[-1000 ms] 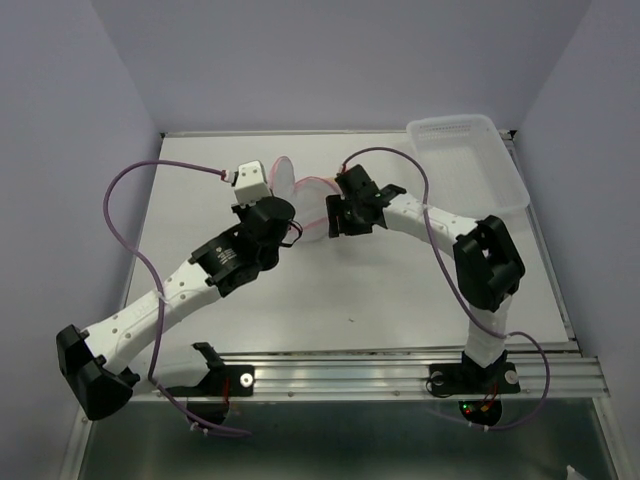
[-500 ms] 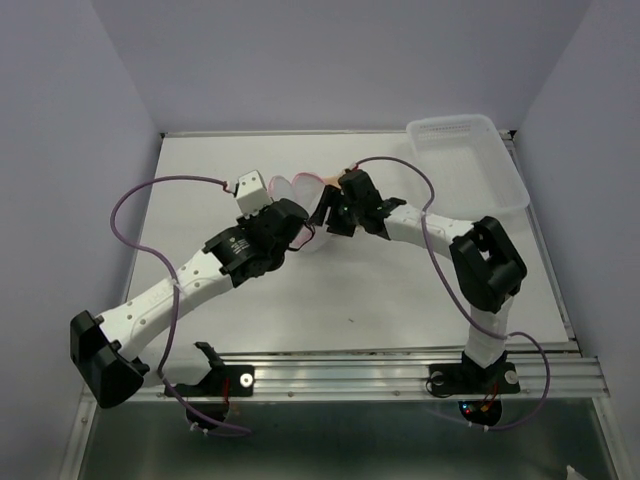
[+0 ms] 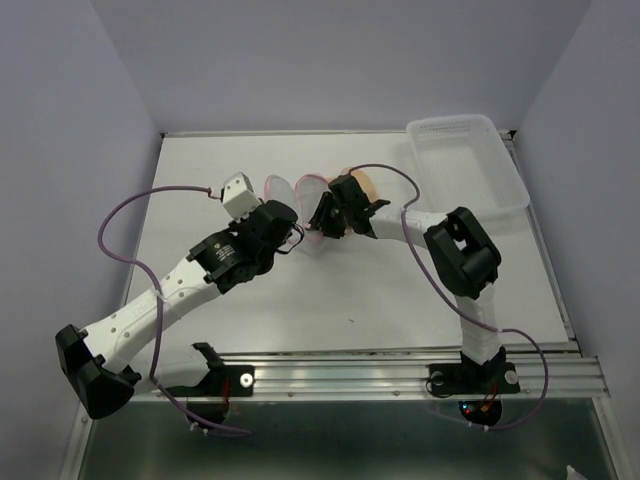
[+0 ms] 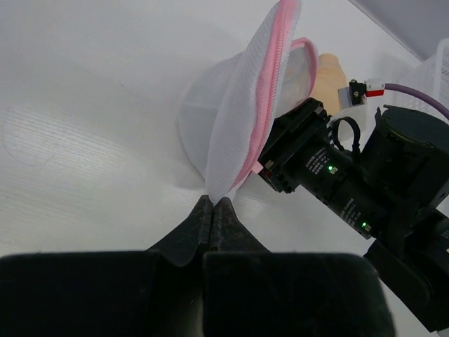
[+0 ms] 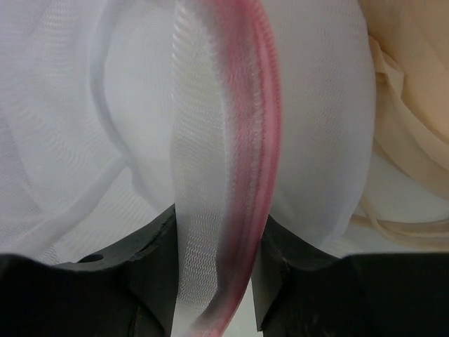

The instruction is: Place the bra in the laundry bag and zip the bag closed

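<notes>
While the laundry bag [image 4: 231,126] stands partly open on the table [image 3: 400,290], the bra [image 4: 328,77] lies just beside its far side. The left gripper [image 4: 212,203] is pinched together on the bag's near mesh edge; the right gripper [image 5: 214,228] is closing on the bag's pink zipper rim.

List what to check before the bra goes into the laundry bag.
1. Left gripper shut on laundry bag mesh: ok.
2. Right gripper, jaws astride the pink zipper rim; firm hold: cannot tell.
3. Bag mouth open wide enough: cannot tell.
4. Bra unheld and outside the bag: ok.
5. Basket apart from the bag: ok.
</notes>
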Motion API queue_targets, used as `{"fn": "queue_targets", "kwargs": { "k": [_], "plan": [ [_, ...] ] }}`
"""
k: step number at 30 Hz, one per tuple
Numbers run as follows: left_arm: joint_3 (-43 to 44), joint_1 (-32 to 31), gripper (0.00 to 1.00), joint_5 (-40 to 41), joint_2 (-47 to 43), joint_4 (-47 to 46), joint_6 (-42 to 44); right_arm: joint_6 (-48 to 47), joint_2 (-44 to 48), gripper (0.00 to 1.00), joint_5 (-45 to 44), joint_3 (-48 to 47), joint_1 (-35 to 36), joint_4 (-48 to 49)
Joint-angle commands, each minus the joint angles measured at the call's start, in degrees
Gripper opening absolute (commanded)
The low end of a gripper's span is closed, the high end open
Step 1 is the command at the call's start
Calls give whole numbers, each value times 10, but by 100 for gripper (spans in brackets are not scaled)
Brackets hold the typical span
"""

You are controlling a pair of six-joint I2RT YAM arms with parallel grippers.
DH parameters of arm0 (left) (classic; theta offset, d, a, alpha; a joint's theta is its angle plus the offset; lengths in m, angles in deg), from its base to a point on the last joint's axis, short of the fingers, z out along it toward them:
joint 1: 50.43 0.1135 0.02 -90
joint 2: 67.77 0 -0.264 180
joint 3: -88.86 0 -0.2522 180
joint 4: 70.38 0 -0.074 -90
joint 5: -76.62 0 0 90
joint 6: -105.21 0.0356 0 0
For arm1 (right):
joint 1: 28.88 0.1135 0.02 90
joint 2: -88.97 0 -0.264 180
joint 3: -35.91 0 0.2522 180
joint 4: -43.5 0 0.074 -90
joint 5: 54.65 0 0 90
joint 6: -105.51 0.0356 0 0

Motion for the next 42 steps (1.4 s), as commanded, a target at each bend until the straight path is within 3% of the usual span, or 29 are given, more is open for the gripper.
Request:
{"fn": "queue_targets", "kwargs": {
  "k": [1, 4, 8, 10, 11, 14, 17, 24, 28, 31, 33, 35, 39, 42],
  "plan": [
    [-3, 2, 0, 25, 6, 25, -31, -19, 26, 44, -12, -27, 5, 23],
    [4, 2, 0, 48, 16, 59, -52, -55, 43, 34, -29, -35, 5, -22],
    [15, 2, 0, 85, 22, 96, -77, -101, 64, 31, -67, -43, 5, -134],
    [19, 3, 0, 93, 24, 107, -83, -127, 73, 23, -111, -46, 5, -197],
    [23, 3, 0, 101, 27, 113, -83, -134, 83, 11, -124, -48, 5, -213],
    [29, 6, 0, 110, 36, 118, -83, -157, 97, 10, -168, -61, 5, -256],
    [41, 8, 0, 117, 49, 129, -83, -179, 109, 1, -214, -80, 5, -300],
    [67, 10, 0, 133, 47, 112, -46, -254, 138, 1, -274, -163, 10, -362],
    [96, 11, 0, 158, 34, 109, -28, -319, 152, 1, -171, -222, 10, -343],
    [113, 10, 0, 180, 12, 114, -20, -335, 210, 1, -69, -164, 10, -254],
    [105, 10, 0, 187, -7, 108, -18, -299, 236, 1, -103, -137, 10, -219],
    [94, 11, 0, 187, -18, 98, -9, -276, 218, 1, -136, -140, 10, -274],
    [72, 31, 0, 174, -12, 112, -17, -269, 75, 1, -174, -232, 10, -449],
    [67, 35, 0, 165, -7, 121, -26, -268, 17, 1, -206, -254, 10, -482]
  ]
}}
